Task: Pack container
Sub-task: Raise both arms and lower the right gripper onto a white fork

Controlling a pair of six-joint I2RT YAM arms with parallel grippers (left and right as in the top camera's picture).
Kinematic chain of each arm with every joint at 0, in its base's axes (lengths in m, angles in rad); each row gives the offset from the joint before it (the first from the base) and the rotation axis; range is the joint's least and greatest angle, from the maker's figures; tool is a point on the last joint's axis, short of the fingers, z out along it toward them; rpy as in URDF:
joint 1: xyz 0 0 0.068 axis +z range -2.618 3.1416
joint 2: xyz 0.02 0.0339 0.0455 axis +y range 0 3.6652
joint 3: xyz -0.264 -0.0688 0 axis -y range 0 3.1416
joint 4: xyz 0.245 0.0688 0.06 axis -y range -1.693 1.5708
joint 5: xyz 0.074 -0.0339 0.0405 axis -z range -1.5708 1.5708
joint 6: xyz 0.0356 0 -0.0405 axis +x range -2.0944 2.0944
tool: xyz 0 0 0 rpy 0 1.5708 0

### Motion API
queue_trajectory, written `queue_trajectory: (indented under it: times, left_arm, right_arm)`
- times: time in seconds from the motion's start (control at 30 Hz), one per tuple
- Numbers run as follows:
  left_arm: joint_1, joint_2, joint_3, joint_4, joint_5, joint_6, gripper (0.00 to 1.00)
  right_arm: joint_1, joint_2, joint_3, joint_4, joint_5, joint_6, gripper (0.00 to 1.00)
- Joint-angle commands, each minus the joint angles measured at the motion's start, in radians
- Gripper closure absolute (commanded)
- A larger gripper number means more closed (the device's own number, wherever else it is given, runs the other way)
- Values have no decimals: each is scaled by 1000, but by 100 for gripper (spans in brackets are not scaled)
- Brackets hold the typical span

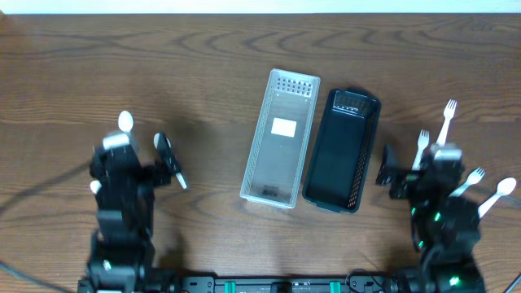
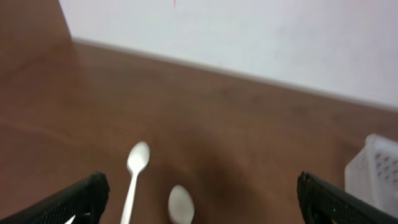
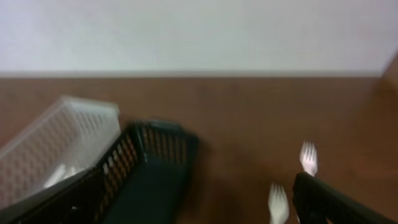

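A white mesh basket [image 1: 281, 138] and a black mesh basket [image 1: 342, 150] lie side by side at mid-table; the white one holds a white label or card. White plastic spoons lie at the left [image 1: 125, 122], and one lies beside the left gripper's finger [image 1: 177, 172]. White forks [image 1: 446, 118] lie at the right. My left gripper [image 1: 130, 156] is open and empty over the spoons [image 2: 137, 162] [image 2: 180, 204]. My right gripper [image 1: 417, 167] is open and empty, between the black basket [image 3: 149, 171] and the forks [image 3: 308, 157] [image 3: 278, 202].
A further fork [image 1: 470, 181] and a spoon [image 1: 498, 195] lie at the far right near the right arm. The white basket's corner shows in the left wrist view [image 2: 376, 168] and its end in the right wrist view [image 3: 62, 143]. A white wall stands behind the table.
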Motion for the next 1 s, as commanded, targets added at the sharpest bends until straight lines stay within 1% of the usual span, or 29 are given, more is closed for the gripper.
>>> queue_trajectory:
  times: [0.0, 0.1, 0.13, 0.2, 0.27, 0.37, 0.4, 0.43, 0.47, 0.5, 0.57, 0.63, 0.7, 0.73, 0.77, 0.97]
  left_arm:
    - [4, 181, 216, -127, -4, -12, 2]
    - [4, 336, 406, -325, -4, -12, 2]
    - [4, 398, 483, -412, -4, -13, 2]
    - [4, 485, 590, -535, -4, -13, 2]
    - [4, 545, 653, -595, 2, -14, 2]
    - [4, 581, 671, -615, 20, -14, 2]
    - [4, 586, 671, -616, 21, -14, 2]
    - [4, 589, 671, -617, 23, -13, 2]
    - [4, 590, 670, -618, 23, -13, 2]
    - [4, 590, 670, -618, 23, -13, 2]
    - [4, 590, 670, -618, 23, -13, 2]
    - [4, 590, 670, -619, 23, -13, 2]
    - [4, 590, 670, -620, 23, -13, 2]
    - [4, 590, 670, -621, 23, -13, 2]
    - [4, 590, 670, -622, 23, -13, 2]
    - [4, 590, 670, -626, 23, -13, 2]
  right_arm:
    - [-33, 230, 243, -153, -26, -37, 1]
    - [-44, 418, 454, -352, -29, -84, 1]
    - [-44, 487, 533, -417, -25, -96, 1]
    - [-43, 586, 635, -492, -36, -66, 1]
    - [-44, 650, 695, -553, -47, -58, 1]
    - [-55, 722, 704, -543, -2, -39, 1]
    - [-69, 753, 704, -541, 24, 2, 15]
    - [-86, 788, 704, -541, 44, 47, 32]
    - [-108, 830, 704, -541, 50, 80, 41]
    - [-124, 864, 704, -540, 47, 97, 45]
    - [-151, 938, 704, -533, 38, 112, 56]
    - [-166, 1007, 704, -521, 32, 112, 66]
    - [-168, 1069, 704, -510, 31, 111, 71]
    - [-166, 1100, 704, -505, 30, 111, 76]
    - [-163, 1130, 704, -502, 23, 111, 78]
    - [-134, 1261, 704, -486, -91, 81, 75]
